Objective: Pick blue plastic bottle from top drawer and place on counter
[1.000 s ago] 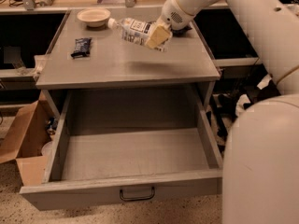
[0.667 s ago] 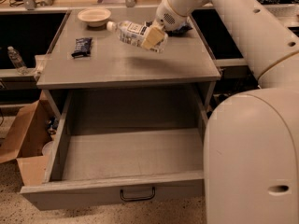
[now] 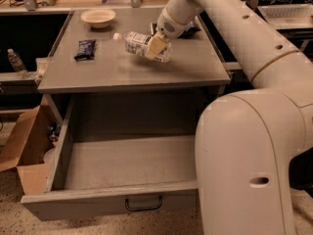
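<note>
The blue plastic bottle [image 3: 138, 42], clear with a white cap and a white and dark-blue label, lies on its side in my gripper [image 3: 157, 45], cap pointing left. The gripper is shut on its right half and holds it just above the middle of the grey counter [image 3: 132, 67]. The top drawer [image 3: 122, 173] stands pulled out below the counter, and its inside shows nothing in it. Its black bar handle [image 3: 144, 204] is at the front.
A white bowl [image 3: 98, 17] sits at the counter's back left. A dark snack packet [image 3: 86, 49] lies at the left. Another dark packet [image 3: 191, 29] lies behind the gripper. A cardboard box [image 3: 24, 151] stands on the floor at left. My arm fills the right side.
The gripper with the bottle has drifted slightly left over the counter. My arm's large body has swung in and covers much more of the right side.
</note>
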Action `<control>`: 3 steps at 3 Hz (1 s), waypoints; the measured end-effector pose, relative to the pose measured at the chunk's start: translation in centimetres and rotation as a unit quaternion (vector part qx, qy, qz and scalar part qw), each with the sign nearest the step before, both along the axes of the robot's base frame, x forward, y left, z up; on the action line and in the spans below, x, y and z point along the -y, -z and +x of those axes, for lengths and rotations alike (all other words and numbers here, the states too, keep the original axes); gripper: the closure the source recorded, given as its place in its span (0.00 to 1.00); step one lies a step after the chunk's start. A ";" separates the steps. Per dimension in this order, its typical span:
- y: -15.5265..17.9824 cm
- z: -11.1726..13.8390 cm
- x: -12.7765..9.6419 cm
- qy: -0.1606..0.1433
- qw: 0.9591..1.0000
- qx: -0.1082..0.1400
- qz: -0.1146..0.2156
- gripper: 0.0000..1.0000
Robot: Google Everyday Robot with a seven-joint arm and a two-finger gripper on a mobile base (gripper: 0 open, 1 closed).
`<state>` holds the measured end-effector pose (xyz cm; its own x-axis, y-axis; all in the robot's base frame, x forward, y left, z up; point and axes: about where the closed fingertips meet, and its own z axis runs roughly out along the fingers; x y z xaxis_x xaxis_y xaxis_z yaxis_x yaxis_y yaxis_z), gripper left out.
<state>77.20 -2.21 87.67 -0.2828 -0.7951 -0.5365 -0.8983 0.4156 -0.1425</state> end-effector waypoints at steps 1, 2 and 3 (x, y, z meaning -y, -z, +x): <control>0.1 0.0 0.0 0.001 1.000 -0.001 -0.001 0.82; 0.1 0.0 0.0 0.001 1.000 -0.001 -0.001 0.60; 1.0 0.2 -1.0 -0.009 1.000 0.010 0.001 0.36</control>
